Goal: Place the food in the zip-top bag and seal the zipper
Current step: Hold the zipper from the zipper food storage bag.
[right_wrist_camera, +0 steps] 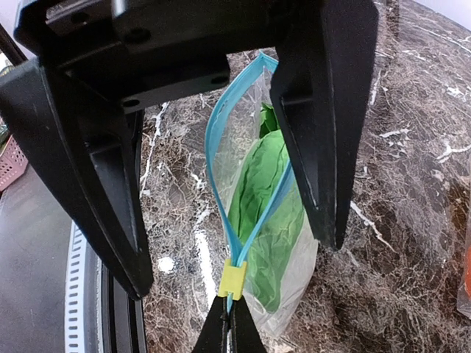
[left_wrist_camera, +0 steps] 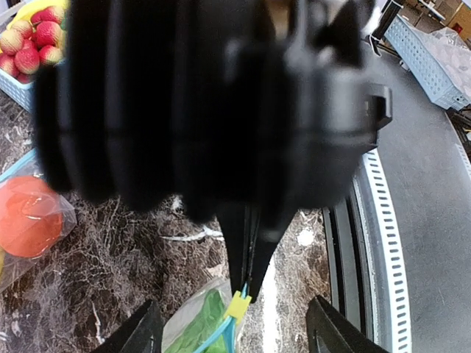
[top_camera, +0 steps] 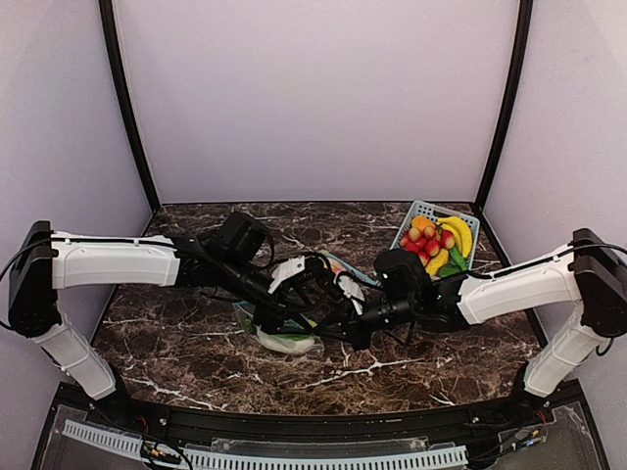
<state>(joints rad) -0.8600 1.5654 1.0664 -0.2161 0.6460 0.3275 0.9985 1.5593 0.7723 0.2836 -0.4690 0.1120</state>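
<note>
Nearest the arm bases, the zip-top bag point(right_wrist_camera: 298, 257) lies on the marble table point(top_camera: 176, 343). The right gripper point(right_wrist_camera: 229, 327) is clenched on the bag's yellow slider point(right_wrist_camera: 233, 279), at one end of the blue zipper track point(right_wrist_camera: 219, 132). Beyond the slider the two lips of the track bow apart, so the mouth is open along nearly all its visible length. The left gripper point(left_wrist_camera: 235, 301) hangs over that mouth with its jaws released, one finger to each side of the track, grasping nothing.

To close it well, I judge the slider must run straight along the track while the bag's other end is kept from following (the film looks thin and slippery, and would likely bunch or drag with the pull). The left gripper is the one placed to pin that end. Pulling upward rather than along the track risks lifting the bag.

Inside the bag sits the green piece point(right_wrist_camera: 257, 184), pressed against the film. An orange-red ball point(left_wrist_camera: 26, 217) lies just beside it under clear film with a blue edge; whether that is the same bag I cannot tell. Farthest off, the blue basket point(top_camera: 423, 209) at the right rear holds a yellow banana point(top_camera: 458, 235), red berries point(top_camera: 423, 240) and more, so by my reckoning not all the food is bagged yet
</note>
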